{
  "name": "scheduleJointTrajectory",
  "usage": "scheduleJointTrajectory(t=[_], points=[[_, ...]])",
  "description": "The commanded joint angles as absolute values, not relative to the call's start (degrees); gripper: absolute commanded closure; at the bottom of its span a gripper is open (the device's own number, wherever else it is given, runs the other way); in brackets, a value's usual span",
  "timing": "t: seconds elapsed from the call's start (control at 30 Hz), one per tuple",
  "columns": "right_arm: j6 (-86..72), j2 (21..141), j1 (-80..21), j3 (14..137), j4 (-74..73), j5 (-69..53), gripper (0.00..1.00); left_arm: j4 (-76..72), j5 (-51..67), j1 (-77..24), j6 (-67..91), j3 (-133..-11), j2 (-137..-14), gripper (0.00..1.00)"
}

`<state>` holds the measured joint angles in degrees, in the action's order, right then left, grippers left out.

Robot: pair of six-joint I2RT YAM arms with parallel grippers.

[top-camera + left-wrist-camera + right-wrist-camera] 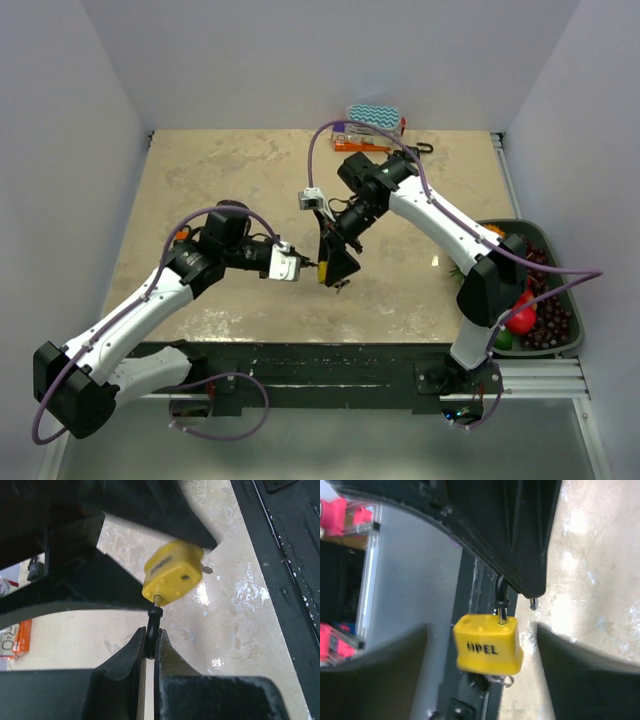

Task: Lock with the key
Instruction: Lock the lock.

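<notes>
1. L gripper (151, 636) had its jaws pressed onto the key (153, 614) head. The padlock (172, 575) sat just beyond their tips, on the key's shaft.
2. R gripper (335, 265): jaws wide open. The shackle (500, 592) ran out of sight near it.
3. Step, prob.: key was in, turn pending.
4. Next move needed the shackle pushed home, then a wrist roll w/o slipping.

the yellow plastic padlock (172, 575) is in the air over the middle of the beige marbled surface (220, 170). the black-headed metal key (152, 625) is in its keyhole, with the left pincer (150, 635) on the key. the right pincer (481, 626) has one finger on each side of the padlock.
</notes>
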<state>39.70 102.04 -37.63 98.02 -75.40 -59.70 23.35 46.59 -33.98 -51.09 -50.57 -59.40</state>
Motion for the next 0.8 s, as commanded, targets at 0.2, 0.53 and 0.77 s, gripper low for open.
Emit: scheduleJointTrajectory(t=[0.2,0.53,0.77], points=[[29.97,95.19,-23.48,97.74,-63.29,-61.09,0.01,12.49,46.31,-28.67,-32.19,-53.61,-60.03,1.0],[26.46,83.33,-22.85,86.14,-44.93,-57.4,0.01,8.97,54.31,-24.43,-13.46,-61.16,-64.86,1.0],[25.93,79.19,-25.83,82.71,-39.38,-56.43,0.01,7.12,58.8,-24.43,-8.35,-62.84,-65.74,1.0]])
